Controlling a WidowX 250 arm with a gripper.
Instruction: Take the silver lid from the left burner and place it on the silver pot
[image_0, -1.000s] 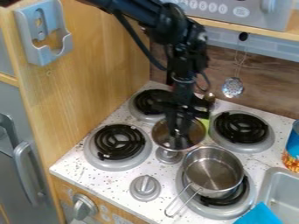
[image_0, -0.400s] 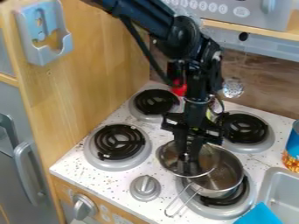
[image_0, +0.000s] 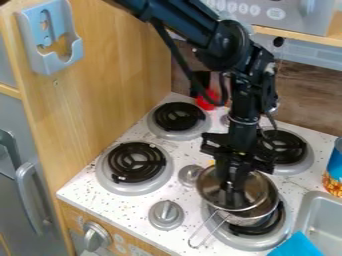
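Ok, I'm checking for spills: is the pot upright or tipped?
Upright: the pot sits base down on a burner, its mouth facing up.

White speckled stovetop (image_0: 85, 189), two left coil burners (image_0: 123, 161) uncovered, grey knob (image_0: 165, 214) near front edge. Grey sink (image_0: 327, 215) at right; bright blue item (image_0: 298, 245) at its near corner, blue-and-orange can (image_0: 336, 170) beside. Blue-grey holder (image_0: 40, 47) on wooden panel (image_0: 120, 75).
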